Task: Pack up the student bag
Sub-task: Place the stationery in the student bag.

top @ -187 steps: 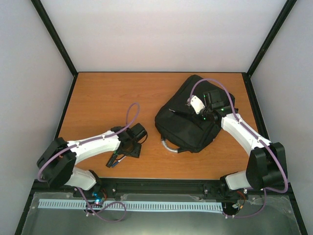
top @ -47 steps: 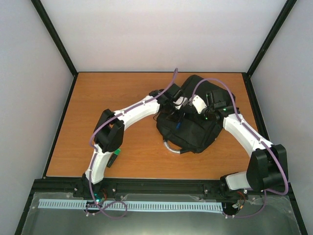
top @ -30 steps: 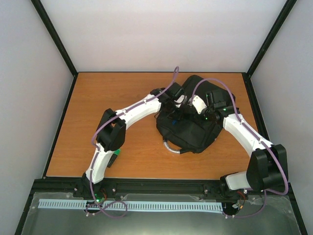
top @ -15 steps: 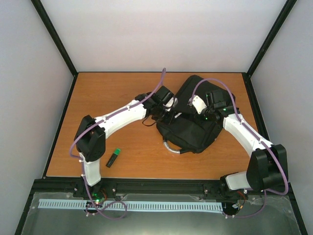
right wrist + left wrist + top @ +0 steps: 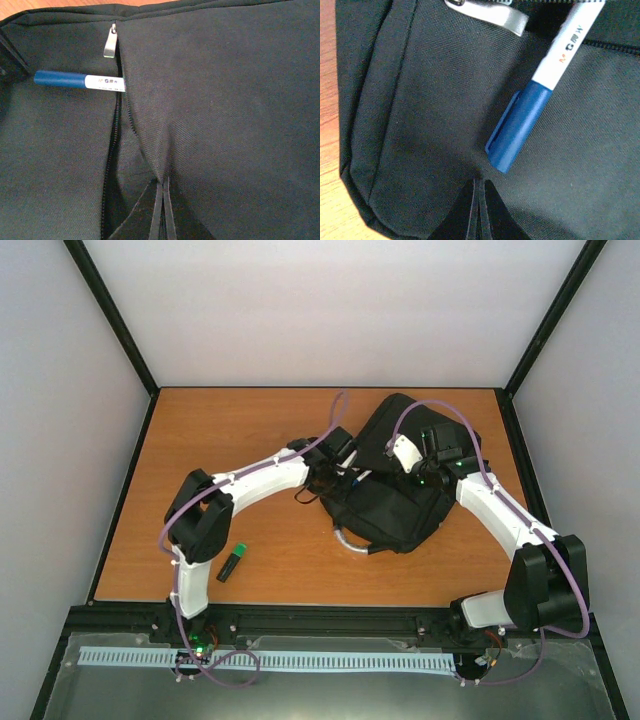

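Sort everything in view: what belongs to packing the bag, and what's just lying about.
Belongs to the job: student bag; blue-capped pen, partly inside its open zip; green highlighter on the table, probably next to pack.
Just there: table; grey walls.

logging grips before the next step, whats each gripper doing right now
left gripper: closed, probably pinching student bag fabric
right gripper: closed, pinching student bag fabric

Black bag point(image 5: 400, 510); blue-white pen point(image 5: 545, 80); marker point(image 5: 232, 562) seemingly green.

The white barrel of the pen point(image 5: 542, 85) carries the print "M&G"; the next marks are unclear, then "W".
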Motion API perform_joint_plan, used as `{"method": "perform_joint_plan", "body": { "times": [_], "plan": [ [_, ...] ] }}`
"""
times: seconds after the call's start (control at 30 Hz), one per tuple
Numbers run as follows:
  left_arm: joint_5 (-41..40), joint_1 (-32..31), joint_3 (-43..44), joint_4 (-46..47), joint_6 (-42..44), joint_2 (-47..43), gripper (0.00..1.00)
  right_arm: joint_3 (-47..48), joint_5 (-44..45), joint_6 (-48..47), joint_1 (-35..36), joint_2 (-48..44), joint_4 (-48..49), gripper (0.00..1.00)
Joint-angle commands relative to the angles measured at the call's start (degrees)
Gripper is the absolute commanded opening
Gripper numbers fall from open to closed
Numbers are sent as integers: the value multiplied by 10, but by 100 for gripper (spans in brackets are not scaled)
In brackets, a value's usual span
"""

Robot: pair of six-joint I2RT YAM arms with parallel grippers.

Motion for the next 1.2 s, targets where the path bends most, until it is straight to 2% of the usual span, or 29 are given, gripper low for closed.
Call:
{"method": "perform_joint_plan", "body": {
  "times": [0.0, 0.17, 0.6, 0.77, 1.17],
  "plan": [
    [0, 5, 35, 12, 4, 25, 1, 3, -30, -5, 4, -7, 1, 3],
    [4, 5, 56, 20, 6, 46, 1, 3, -30, -6, 4, -6, 1, 3],
    [19, 7, 189, 23, 5, 137, 1, 3, -29, -6, 4, -3, 0, 3],
    [36, 7, 216, 41, -4, 161, 1, 2, -29, -6, 5, -5, -1, 3],
    [47, 7, 118, 200, -64, 113, 2, 1, -28, -5, 4, -3, 0, 3]
  ]
}}
